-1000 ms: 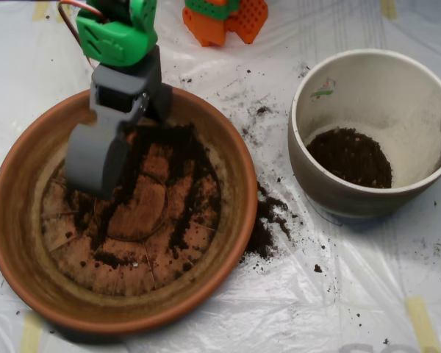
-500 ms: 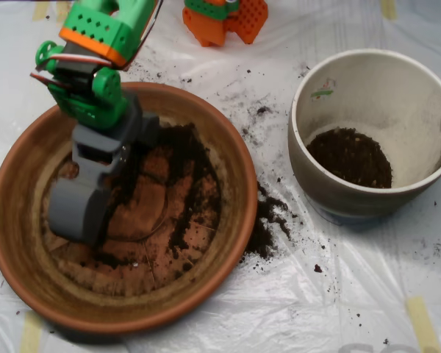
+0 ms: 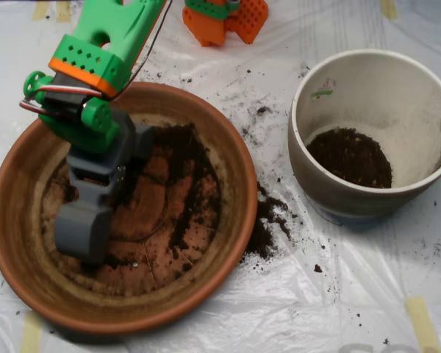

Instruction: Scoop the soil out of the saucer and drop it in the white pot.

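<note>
The hand (image 3: 82,234) sat low in the left of the saucer (image 3: 235,158); whether it was wide or closed could not be told. The soil (image 3: 182,158) lay thinly across the dish's middle and right. The gathering step seemed in hand; next would come a lift over the thick rim. Spilled soil (image 3: 264,224) lay between on the surface (image 3: 367,294), with open room before the white pot (image 3: 320,176), which already held some soil.

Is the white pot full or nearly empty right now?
Nearly empty. The white pot holds only a small patch of soil at the bottom, with bare dusty inner walls above it.
</note>
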Action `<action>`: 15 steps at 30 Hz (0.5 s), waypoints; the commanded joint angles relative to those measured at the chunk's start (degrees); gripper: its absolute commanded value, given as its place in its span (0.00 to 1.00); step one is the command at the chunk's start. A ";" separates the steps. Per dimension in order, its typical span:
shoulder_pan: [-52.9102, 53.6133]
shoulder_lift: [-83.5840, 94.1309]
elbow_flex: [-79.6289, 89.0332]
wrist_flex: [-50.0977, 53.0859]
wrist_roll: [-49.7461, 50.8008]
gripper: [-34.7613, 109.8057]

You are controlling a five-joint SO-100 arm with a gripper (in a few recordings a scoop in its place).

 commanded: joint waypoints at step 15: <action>3.78 -2.64 -3.96 2.99 -0.35 0.45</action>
